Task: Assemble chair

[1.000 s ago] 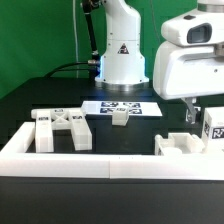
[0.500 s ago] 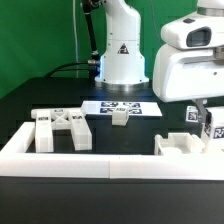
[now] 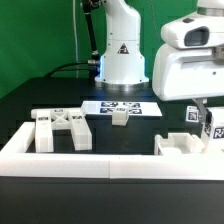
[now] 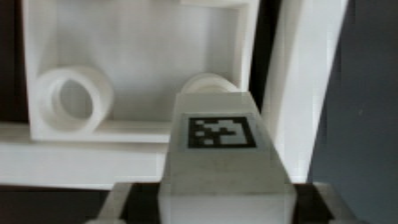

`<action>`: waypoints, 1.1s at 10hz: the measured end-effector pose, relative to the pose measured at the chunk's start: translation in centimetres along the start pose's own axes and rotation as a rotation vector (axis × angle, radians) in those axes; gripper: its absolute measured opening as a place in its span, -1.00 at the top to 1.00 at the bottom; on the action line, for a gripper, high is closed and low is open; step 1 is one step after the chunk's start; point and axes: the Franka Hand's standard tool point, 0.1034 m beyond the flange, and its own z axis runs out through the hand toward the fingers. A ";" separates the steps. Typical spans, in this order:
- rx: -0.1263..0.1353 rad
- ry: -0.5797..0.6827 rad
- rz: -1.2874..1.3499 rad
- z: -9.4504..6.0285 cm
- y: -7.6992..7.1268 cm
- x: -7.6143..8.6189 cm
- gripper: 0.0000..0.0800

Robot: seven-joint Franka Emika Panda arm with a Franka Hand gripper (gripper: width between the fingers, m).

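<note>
Hand point(image 3: 205, 121) clamped narrow on upright tagged chair block point(image 4: 221, 140), gripped by its sides, tag facing out; open-framed chair piece point(image 3: 178, 145) just below the hand, likely the block's seat; X-braced panel point(image 3: 62, 128) well apart.

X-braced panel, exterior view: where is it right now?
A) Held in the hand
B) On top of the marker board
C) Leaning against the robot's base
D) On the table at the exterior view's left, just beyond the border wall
D: the X-braced panel rests on the black table at the exterior view's left, just beyond the white border wall and apart from the marker board.
</note>
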 end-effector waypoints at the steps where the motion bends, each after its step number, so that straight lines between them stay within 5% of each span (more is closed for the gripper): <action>1: 0.005 0.032 0.107 0.0 -0.2 -0.3 0.27; 11: 0.084 0.086 0.922 0.1 -0.6 -0.1 0.27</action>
